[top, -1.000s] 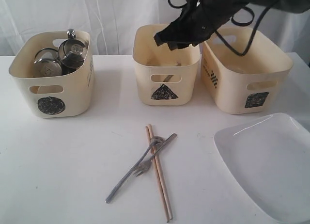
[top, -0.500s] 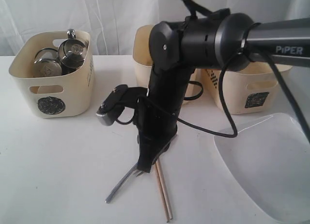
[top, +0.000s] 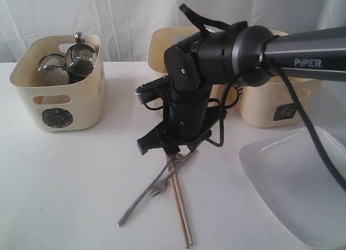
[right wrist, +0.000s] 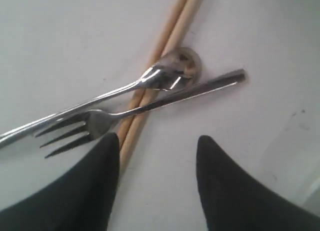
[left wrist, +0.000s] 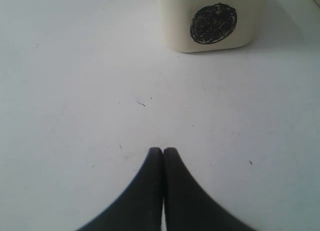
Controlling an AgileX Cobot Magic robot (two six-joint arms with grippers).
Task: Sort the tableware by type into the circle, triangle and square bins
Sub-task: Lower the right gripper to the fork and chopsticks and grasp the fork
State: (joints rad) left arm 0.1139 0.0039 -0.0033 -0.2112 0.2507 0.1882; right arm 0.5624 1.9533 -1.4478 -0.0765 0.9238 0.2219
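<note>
Right tool (right wrist: pixel 157 141) hangs spread open and empty just above the crossed cutlery, one finger beside the chopsticks (right wrist: pixel 166 41); half a second ago it sat lower and hid the tines of the fork (right wrist: pixel 95 122), and a second ago it was up over the triangle bin (top: pixel 158 50); left tool (left wrist: pixel 163 152) is pressed closed on nothing over the bare bench (top: pixel 65 179), facing the circle bin (left wrist: pixel 172 26); the white plate (top: pixel 303 190) lies at the bench's right edge, unmoved; the square bin (top: pixel 270 106) stands behind it, and the triangle bin is now mostly hidden by the right arm; at least three steel mugs (top: pixel 81 59) sit in the circle bin as before; the chopsticks lie side by side in front of the triangle bin; the spoon (right wrist: pixel 182 61) rests its bowl on them and the fork crosses them too; none of these has shifted since the earlier frames.
</note>
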